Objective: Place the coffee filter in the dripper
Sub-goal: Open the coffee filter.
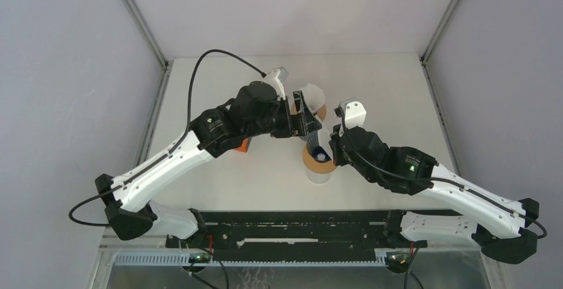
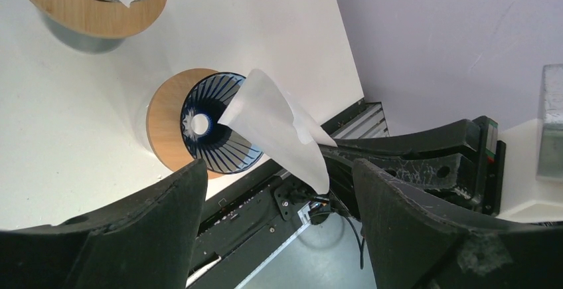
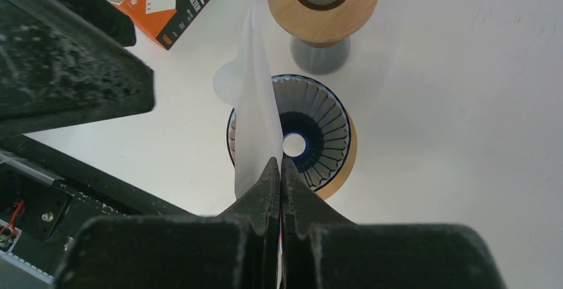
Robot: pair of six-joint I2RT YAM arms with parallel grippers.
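A blue ribbed dripper (image 3: 312, 139) on a wooden collar sits mid-table; it also shows in the left wrist view (image 2: 216, 126) and the top view (image 1: 319, 153). My right gripper (image 3: 279, 164) is shut on a white paper coffee filter (image 3: 255, 119) and holds it edge-on just above the dripper's right rim. In the left wrist view the filter (image 2: 279, 123) hangs folded over the dripper. My left gripper (image 2: 279, 196) is open and empty, hovering above and behind the dripper, with nothing between its fingers (image 2: 166, 216).
A second dripper on a wooden collar (image 3: 323, 6), with a filter in it, stands behind the blue one; it also shows in the top view (image 1: 312, 99). An orange coffee filter box (image 3: 166, 3) lies at the left. The arms' base rail (image 1: 299, 226) runs along the near edge.
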